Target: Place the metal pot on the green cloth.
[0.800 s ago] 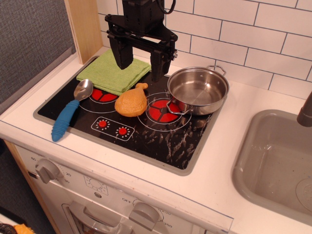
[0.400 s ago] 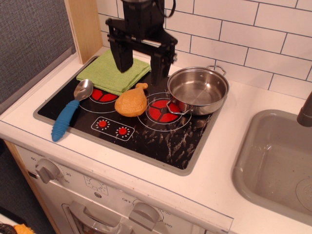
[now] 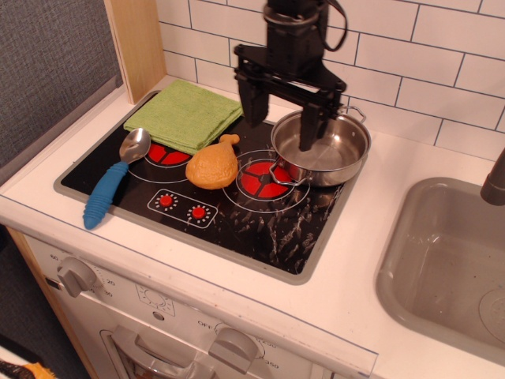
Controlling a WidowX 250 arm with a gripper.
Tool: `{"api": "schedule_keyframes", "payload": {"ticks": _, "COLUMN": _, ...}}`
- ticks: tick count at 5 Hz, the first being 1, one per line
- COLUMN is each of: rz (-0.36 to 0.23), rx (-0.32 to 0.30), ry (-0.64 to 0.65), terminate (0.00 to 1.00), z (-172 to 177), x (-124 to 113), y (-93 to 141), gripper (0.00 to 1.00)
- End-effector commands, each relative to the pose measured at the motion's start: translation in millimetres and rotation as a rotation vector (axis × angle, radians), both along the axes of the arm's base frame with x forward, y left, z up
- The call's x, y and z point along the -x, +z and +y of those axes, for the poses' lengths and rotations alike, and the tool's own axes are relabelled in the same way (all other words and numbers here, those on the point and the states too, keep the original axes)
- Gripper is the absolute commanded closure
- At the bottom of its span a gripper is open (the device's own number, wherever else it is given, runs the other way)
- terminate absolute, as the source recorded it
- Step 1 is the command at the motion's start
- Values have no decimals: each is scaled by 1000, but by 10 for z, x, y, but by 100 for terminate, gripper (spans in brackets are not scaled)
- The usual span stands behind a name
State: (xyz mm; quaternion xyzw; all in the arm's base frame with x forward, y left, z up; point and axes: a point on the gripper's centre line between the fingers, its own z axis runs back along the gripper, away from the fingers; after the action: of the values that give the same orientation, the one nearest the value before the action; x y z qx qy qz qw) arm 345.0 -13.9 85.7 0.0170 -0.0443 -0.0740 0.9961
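Progress is small so far, judging from how things lie: the metal pot (image 3: 322, 148) sits on the right part of the black stovetop (image 3: 237, 213), at its far right corner, and the green cloth (image 3: 185, 115) lies bare at the far left corner, well apart from it. Nothing has been lifted. What is left, as I judge it, is the whole carry: close on the pot, raise it, take it left over the orange chicken leg (image 3: 212, 164) and set it down on the cloth.

The tool (image 3: 282, 121) hangs over the left side of the pot with its two dark fingers spread wide. The right finger (image 3: 310, 124) reaches down in front of the pot's bowl, while the left finger (image 3: 256, 101) stands outside the rim on the left, so the pot's left wall seems to lie between them. It holds nothing. Whether either finger touches the steel cannot be told from this view.

A blue-handled spoon (image 3: 116, 178) lies at the near left of the stovetop, clear of the likely path. The white desk (image 3: 371, 245) around the stove carries a grey sink (image 3: 442, 260) on the right.
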Motion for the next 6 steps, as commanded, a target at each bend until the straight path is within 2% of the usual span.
{"api": "schedule_keyframes", "payload": {"ticks": 1, "rz": -24, "rx": 56, "ry": -26, "terminate": 0, "z": -385, "x": -472, "y": -250, "gripper": 0}}
{"api": "schedule_keyframes", "payload": {"ticks": 2, "rz": -7, "rx": 77, "ry": -27, "terminate": 0, "z": -474, "x": -511, "y": -380, "gripper": 0}}
{"api": "schedule_keyframes", "payload": {"ticks": 3, "rz": 15, "rx": 68, "ry": -34, "terminate": 0, "z": -547, "x": -525, "y": -467, "gripper": 0}}
{"api": "schedule_keyframes", "payload": {"ticks": 4, "rz": 19, "rx": 60, "ry": -15, "terminate": 0, "z": -559, "x": -517, "y": -564, "gripper": 100}}
{"api": "schedule_keyframes", "payload": {"ticks": 6, "rz": 39, "rx": 47, "ry": -26, "terminate": 0, "z": -586, "x": -504, "y": -591, "gripper": 100}}
